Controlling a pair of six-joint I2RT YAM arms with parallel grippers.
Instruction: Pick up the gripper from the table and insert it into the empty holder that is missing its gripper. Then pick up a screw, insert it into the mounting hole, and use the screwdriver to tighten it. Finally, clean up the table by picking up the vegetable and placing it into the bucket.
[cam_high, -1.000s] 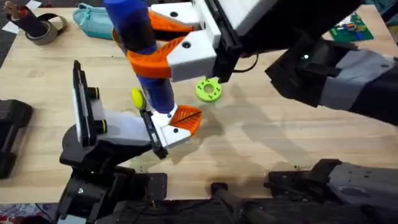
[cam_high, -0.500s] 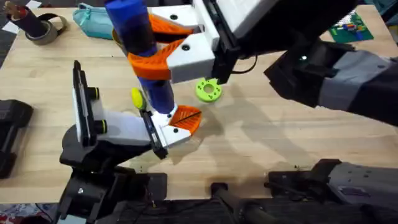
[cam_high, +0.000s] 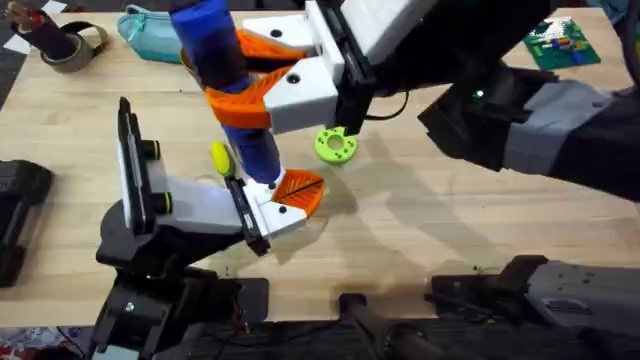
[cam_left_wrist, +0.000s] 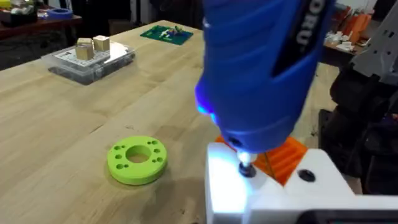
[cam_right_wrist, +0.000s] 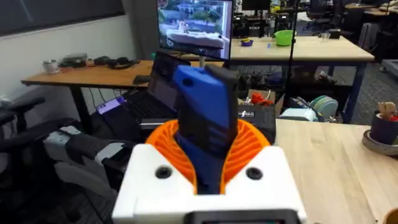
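Around the screwdriver (cam_high: 225, 85) the right gripper (cam_high: 270, 75) is pinching hard, its orange ribbed pads (cam_high: 245, 100) pressed on the blue body from both sides. White lettering runs along that body in the left wrist view, cut off at the frame edge; "ORU" is about all that can be read. The metal tip (cam_left_wrist: 246, 168) stands lit on the white, orange-padded finger of the left gripper (cam_high: 255, 215); whether that gripper's own fingers are spread or pressed together I cannot tell. Just beside the tip lies a green ring (cam_high: 335, 145), flat on the table (cam_high: 420, 230). Beyond the screwdriver sits a teal pouch (cam_high: 150, 35), partly hidden behind it.
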